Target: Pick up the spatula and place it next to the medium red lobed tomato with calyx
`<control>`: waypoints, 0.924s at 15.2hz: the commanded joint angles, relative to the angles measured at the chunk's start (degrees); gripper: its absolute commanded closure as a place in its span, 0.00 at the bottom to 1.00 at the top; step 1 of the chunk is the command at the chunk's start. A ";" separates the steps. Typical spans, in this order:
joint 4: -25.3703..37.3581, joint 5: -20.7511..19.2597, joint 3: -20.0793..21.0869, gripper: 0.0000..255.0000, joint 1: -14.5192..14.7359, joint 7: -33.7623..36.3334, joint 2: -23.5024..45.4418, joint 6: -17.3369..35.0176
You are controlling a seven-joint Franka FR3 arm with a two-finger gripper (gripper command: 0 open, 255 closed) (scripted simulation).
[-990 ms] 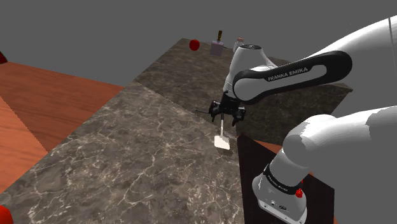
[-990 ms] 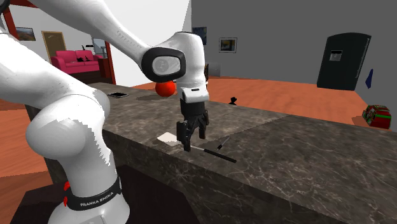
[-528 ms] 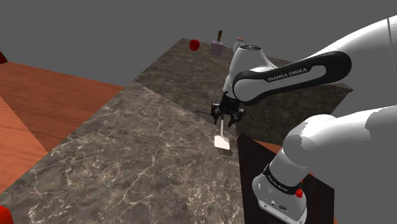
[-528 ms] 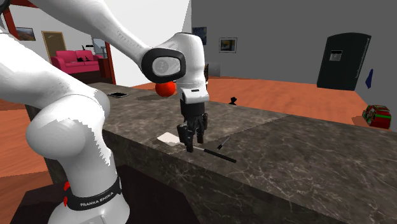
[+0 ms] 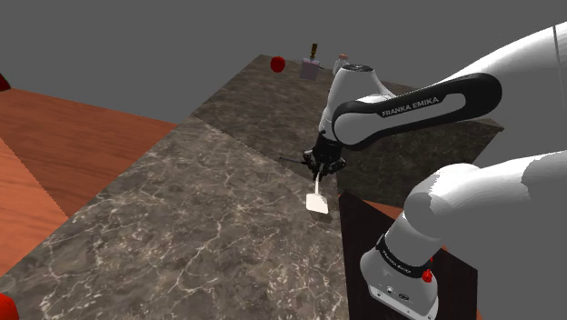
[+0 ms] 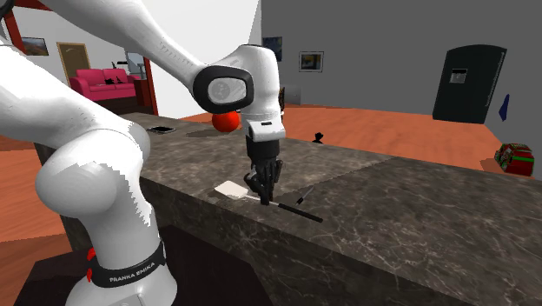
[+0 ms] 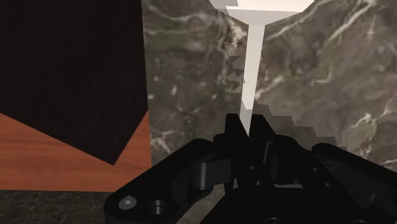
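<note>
**Gripper** (image 5: pixel 324 165): all black, pointing down at the counter (image 5: pixel 182 209) in the middle of the shoulder view. Fingers (image 7: pixel 233 135) are drawn close together and clasp the spatula (image 5: pixel 317 202) where its pale neck meets the dark handle.

**Spatula:** the white blade lies low by the counter's near edge, just below the gripper in the shoulder view. The thin dark handle is hidden behind the gripper there. In the second exterior view the blade (image 6: pixel 230 189) shows left of the fingers and the handle right.

**Tomato** (image 5: pixel 277 65): red, upper middle of the shoulder view, at the counter's far end, well apart from the spatula.

**Counter:** dark veined stone.

**Block** (image 5: pixel 311 67): small, grey, just right of the tomato.
</note>
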 commanded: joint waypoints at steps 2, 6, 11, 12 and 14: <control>0.41 -0.10 -0.18 1.00 0.01 -0.04 -0.74 -1.16; 2.34 -0.58 -0.86 1.00 -0.07 -0.21 -3.29 -5.61; 5.05 -1.21 -1.67 1.00 -0.26 -0.40 -5.77 -10.77; 5.63 -1.34 -1.82 1.00 -0.30 -0.43 -6.18 -11.75; 6.83 -1.59 -2.12 1.00 -0.39 -0.49 -6.91 -13.66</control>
